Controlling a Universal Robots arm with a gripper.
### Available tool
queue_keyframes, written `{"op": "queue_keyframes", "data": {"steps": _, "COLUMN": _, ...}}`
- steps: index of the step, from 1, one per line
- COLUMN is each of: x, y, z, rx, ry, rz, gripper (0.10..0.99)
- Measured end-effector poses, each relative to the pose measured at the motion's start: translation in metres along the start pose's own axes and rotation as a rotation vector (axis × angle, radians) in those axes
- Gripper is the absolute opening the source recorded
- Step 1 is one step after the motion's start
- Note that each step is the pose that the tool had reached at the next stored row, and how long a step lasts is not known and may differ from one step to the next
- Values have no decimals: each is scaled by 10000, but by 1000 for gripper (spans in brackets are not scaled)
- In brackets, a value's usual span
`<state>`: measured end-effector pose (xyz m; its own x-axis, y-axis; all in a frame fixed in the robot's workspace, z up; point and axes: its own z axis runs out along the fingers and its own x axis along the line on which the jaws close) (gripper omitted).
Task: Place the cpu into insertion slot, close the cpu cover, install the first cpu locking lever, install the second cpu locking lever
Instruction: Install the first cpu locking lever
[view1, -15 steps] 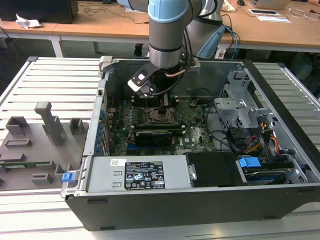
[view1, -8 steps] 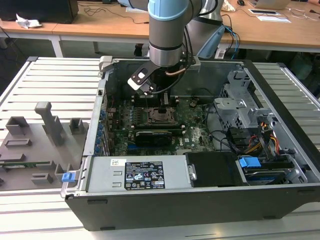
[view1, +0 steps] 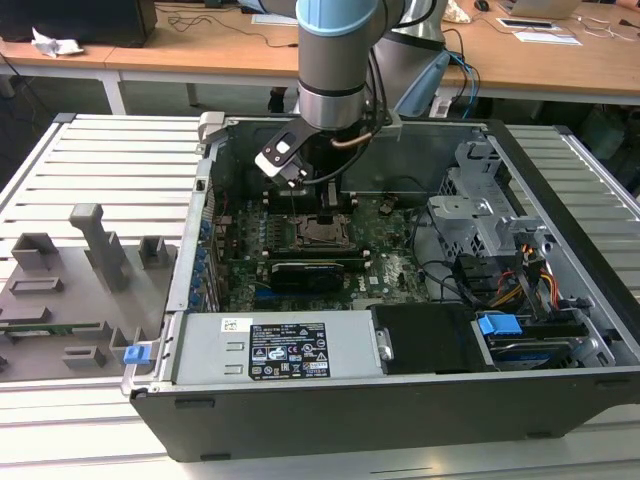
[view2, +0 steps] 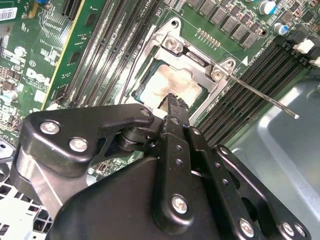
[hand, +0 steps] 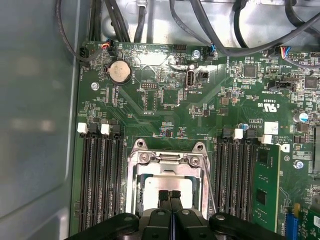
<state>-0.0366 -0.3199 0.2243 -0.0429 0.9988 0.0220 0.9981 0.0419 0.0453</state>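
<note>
The cpu (view2: 176, 81), silver-topped with a smeared centre, lies flat in the insertion slot (hand: 138, 146) on the green motherboard. The silvery cpu cover (hand: 167, 169) lies down around it, its window framing the chip. A thin locking lever (view2: 265, 97) juts out at an angle from one corner of the slot; it runs along the slot's side (hand: 208, 175) in the first wrist view. My black gripper (hand: 170, 194) hangs just above the cpu's edge, shut with its fingertips (view2: 174, 101) together and nothing between them. In the exterior view the gripper (view1: 325, 198) sits over the slot (view1: 322, 232) inside the open computer case.
Black memory slots (hand: 100, 175) flank the socket on both sides. A long black card (view1: 303, 272), a power supply (view1: 285, 350), a metal drive cage (view1: 490, 215) and loose cables (view1: 520, 285) fill the case. A grey fixture tray (view1: 70, 290) lies on the exterior view's left.
</note>
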Motion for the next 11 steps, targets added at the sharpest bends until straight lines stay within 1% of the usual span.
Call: {"op": "queue_keyframes", "data": {"steps": 11, "x": 0, "y": 2, "z": -43, "rx": 1, "ry": -2, "rz": 0, "gripper": 106}}
